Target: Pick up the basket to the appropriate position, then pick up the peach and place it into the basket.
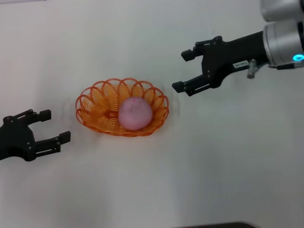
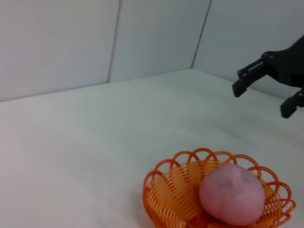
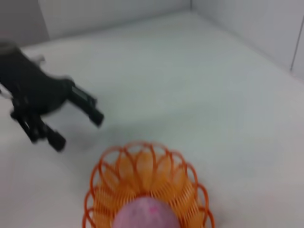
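Round dull-pink matte peach (image 1: 135,114) seated inside oval orange looped-wire basket (image 1: 95,110), mid-table (image 1: 228,180). Likely light, rigid; grip across widest part. Left tool (image 1: 51,126) and right tool (image 1: 182,71) wide open, empty.

peach (image 1: 135,114) in basket (image 1: 95,107), mid desk (image 1: 152,190)
left gripper (image 1: 54,126) left of basket, right gripper (image 1: 183,71) behind-right, both apart from it
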